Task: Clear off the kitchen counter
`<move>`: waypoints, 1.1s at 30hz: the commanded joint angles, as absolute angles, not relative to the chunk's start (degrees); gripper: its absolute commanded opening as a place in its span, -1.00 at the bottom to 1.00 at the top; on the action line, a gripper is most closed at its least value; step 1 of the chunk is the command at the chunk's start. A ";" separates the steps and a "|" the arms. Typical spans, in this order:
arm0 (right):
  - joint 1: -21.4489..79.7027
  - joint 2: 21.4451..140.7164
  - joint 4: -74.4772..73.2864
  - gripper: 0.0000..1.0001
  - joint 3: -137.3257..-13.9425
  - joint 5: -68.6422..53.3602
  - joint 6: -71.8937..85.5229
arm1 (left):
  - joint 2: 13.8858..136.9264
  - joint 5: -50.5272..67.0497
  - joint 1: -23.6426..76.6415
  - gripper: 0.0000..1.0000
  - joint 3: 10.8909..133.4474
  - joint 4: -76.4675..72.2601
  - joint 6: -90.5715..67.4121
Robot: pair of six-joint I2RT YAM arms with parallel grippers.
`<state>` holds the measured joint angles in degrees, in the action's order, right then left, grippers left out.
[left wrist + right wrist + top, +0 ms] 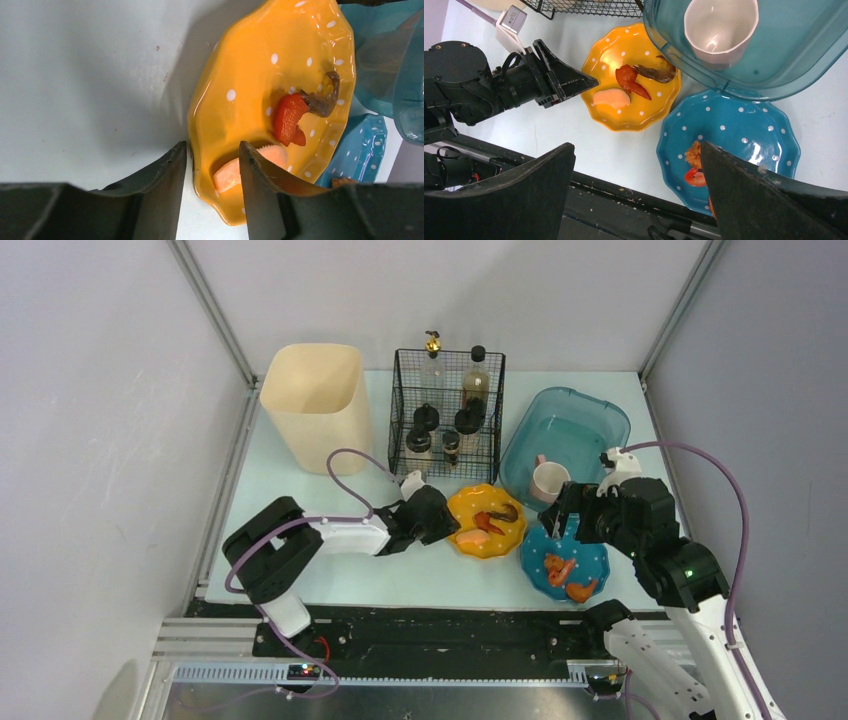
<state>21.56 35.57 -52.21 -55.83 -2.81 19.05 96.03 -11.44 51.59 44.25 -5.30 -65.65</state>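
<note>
On the pale mint-blue kitchen counter (300,495) lies a yellow dotted plate (487,522) (250,85) with a red scrap (287,117), a brown scrap (325,100) and a pale orange piece (227,175). My left gripper (448,528) (212,147) is partly open and straddles the plate's near-left rim, one finger outside it, the other over the orange piece. To its right, a blue dotted plate (565,565) (734,135) holds orange food scraps (694,156). My right gripper (560,508) (636,147) hangs wide open above the blue plate, holding nothing.
A translucent teal tub (590,420) (784,75) with a pink mug (549,481) (721,30) in it stands at the back right. A black wire basket (445,405) of bottles is at the back centre, with a beige bin (315,405) to its left. The black front rail (440,615) runs along the near edge.
</note>
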 commanded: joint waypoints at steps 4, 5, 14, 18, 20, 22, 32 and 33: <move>22.14 34.56 -51.80 0.99 -55.32 -2.02 20.01 | 97.60 -13.06 52.24 -0.15 42.51 -3.08 -66.65; 22.17 34.55 -51.78 0.99 -55.26 -1.98 20.03 | 97.54 -13.12 52.27 -0.20 42.11 -3.08 -66.83; 22.58 34.38 -51.94 0.99 -54.98 -1.77 20.38 | 97.68 -13.79 52.22 -0.99 40.03 -4.84 -67.95; 22.63 34.14 -51.94 0.99 -54.63 -1.71 20.54 | 95.32 -14.48 52.28 -1.00 38.95 -5.18 -67.23; 22.65 33.99 -51.91 0.99 -54.66 -1.61 20.52 | 92.50 -15.37 52.47 -1.00 37.87 -5.17 -66.86; 22.69 33.93 -51.84 0.99 -54.67 -1.60 20.55 | 89.14 -16.08 52.54 -1.00 36.30 -5.12 -66.59; 23.00 34.36 -50.80 0.99 -54.67 -1.35 20.15 | 73.75 -15.96 53.15 -1.00 34.21 2.50 -64.18; 23.02 34.36 -50.62 0.99 -54.67 -1.33 20.13 | 72.18 -16.38 53.50 -1.00 35.58 4.15 -63.69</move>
<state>22.61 34.54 -52.31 -54.54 -1.98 19.92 78.91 -14.35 52.40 31.97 2.33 -65.58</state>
